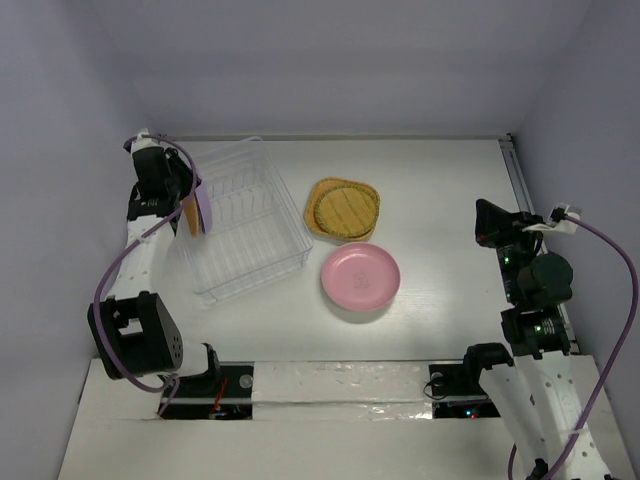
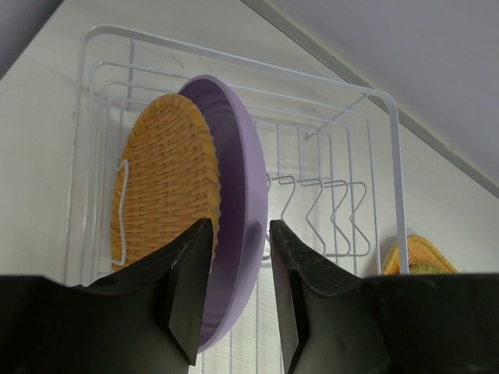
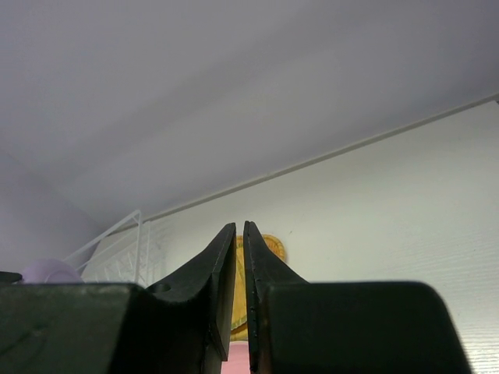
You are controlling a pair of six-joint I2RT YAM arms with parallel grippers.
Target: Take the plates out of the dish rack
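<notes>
The clear dish rack (image 1: 250, 240) (image 2: 387, 117) stands at the left of the table. At its left end a purple plate (image 1: 205, 208) (image 2: 234, 156) and an orange woven plate (image 1: 188, 216) (image 2: 164, 179) stand on edge. My left gripper (image 1: 195, 205) (image 2: 239, 226) is open, with one finger on each side of the purple plate's rim. Right of the rack lie a pink plate (image 1: 360, 275) (image 3: 237, 362) and an orange rounded-square plate (image 1: 318, 190) with a round woven plate (image 1: 345, 210) (image 3: 273, 248) on it. My right gripper (image 1: 487, 222) (image 3: 240, 226) hovers at the right, a slit apart and empty.
Grey walls close in the table at the back and on both sides. A raised rail (image 1: 515, 175) runs along the table's right edge beside the right arm. The rack's ribbed slots (image 2: 320, 214) right of the purple plate hold nothing.
</notes>
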